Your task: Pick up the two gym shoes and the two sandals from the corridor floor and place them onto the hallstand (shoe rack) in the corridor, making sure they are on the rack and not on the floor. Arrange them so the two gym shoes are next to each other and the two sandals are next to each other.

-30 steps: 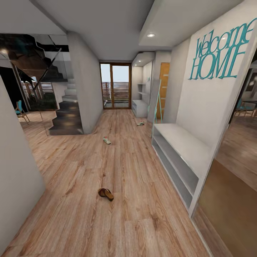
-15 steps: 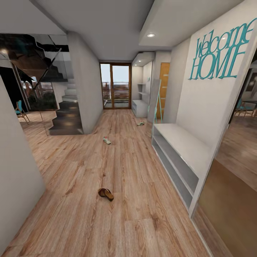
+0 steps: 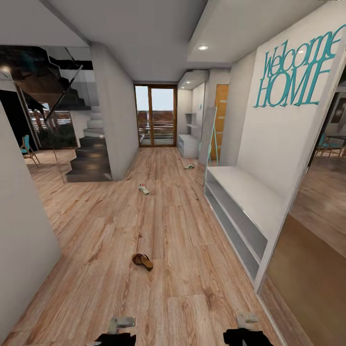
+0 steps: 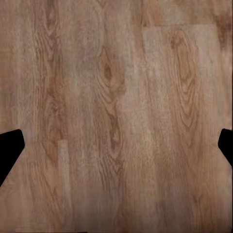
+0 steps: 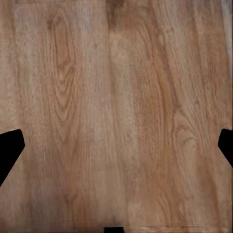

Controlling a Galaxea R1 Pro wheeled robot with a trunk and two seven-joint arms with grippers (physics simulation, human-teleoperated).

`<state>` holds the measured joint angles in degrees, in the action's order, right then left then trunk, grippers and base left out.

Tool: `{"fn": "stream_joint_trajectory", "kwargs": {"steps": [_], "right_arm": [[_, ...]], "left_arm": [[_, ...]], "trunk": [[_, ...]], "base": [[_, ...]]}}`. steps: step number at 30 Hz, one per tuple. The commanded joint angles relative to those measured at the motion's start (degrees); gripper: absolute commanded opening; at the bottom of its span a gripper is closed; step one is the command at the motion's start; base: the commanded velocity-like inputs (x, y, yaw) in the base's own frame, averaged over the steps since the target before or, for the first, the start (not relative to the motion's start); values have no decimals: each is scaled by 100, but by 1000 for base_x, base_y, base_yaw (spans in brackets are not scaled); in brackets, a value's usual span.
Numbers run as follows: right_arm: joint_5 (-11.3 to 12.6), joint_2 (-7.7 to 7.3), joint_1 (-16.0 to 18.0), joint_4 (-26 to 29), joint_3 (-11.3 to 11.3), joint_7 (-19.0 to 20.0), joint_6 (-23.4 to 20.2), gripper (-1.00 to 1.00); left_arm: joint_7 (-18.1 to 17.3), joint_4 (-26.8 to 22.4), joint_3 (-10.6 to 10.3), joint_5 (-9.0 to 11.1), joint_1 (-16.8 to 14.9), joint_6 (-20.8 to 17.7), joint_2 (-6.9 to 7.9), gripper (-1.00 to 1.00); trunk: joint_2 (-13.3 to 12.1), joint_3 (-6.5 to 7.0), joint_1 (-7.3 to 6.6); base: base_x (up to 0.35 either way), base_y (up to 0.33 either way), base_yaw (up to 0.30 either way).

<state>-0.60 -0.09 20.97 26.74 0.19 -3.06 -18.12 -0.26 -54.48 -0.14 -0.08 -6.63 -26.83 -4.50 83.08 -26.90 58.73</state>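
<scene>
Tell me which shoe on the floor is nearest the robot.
The brown sandal, lying mid-corridor on the wood floor. The two pale sneakers lie much farther down the corridor, toward the glass door.

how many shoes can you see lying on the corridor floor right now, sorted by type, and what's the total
Gym shoes: 2, one mid-corridor and one farther down near the right wall.
Sandals: 1, lying nearest the robot.
Total: 3, all on the corridor floor.

The corridor floor (image 3: 182, 250) is light brown wood-grain plank. The sandal (image 3: 142, 261) is brown. The gym shoe (image 3: 143, 189) looks cream-white, perhaps green-striped. The bench (image 3: 250, 197) is white; lettering (image 3: 293, 72) teal.
</scene>
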Motion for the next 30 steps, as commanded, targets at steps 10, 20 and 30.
{"fn": "stream_joint_trajectory", "kwargs": {"steps": [10,20,30], "right_arm": [[11,41,1183,-1635,-1,-56,43,100],[8,69,1274,-1763,-2,-36,957,100],[8,70,1278,-1768,-2,-32,1001,100]], "left_arm": [[-20,3056,56,26,-1908,714,118,100],[-49,3193,75,51,-2091,1008,149,100],[-45,3203,65,52,-2099,1021,151,100]], "trunk": [[0,-3,0],[0,-3,0],[0,-3,0]], "base": [[0,0,0],[-6,-20,0],[-153,-224,0]]}}
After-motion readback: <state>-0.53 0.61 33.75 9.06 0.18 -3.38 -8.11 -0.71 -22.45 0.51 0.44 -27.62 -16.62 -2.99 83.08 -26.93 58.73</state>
